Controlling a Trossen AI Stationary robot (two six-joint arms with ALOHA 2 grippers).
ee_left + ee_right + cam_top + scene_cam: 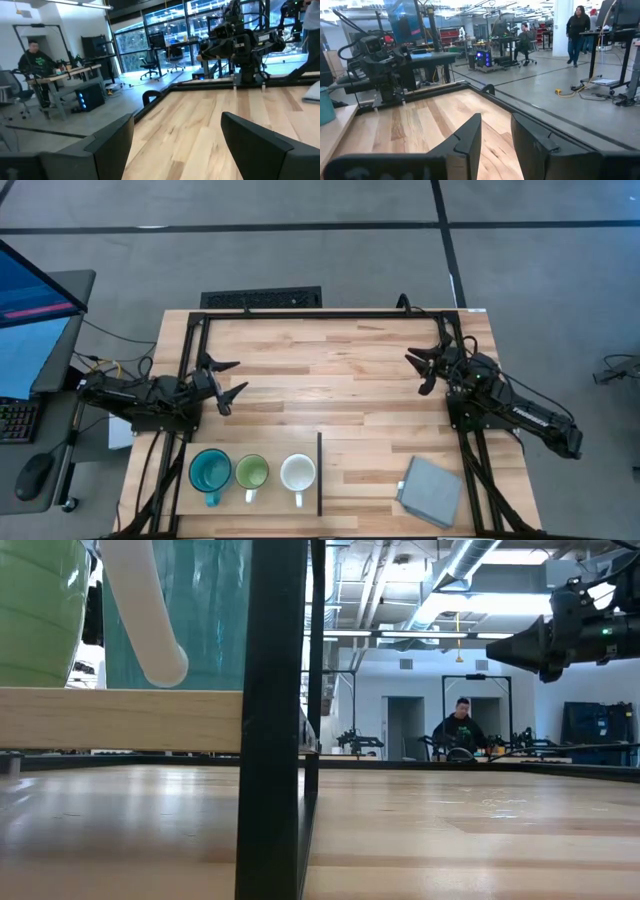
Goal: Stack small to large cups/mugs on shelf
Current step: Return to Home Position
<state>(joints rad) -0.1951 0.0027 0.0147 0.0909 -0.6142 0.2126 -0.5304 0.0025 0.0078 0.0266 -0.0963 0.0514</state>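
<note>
Three mugs stand side by side on their bases on the pale shelf panel (270,498) at the table's near left: the teal mug (210,470), the light green mug (251,472) and the white mug (298,472). Their handles point toward the near edge. The shelf's black strip (319,475) runs along its right side. My left gripper (240,376) hovers open over the table's left side, beyond the mugs. My right gripper (414,372) hovers open over the right side. In the low view the green mug (30,610), the teal mug (205,610) and a white handle (150,625) show close up.
A grey-blue square pad (432,490) lies at the table's near right. A black frame (320,314) runs along the table's far and side edges. Bare wood lies between the two arms. People (576,35) are in the room beyond the table.
</note>
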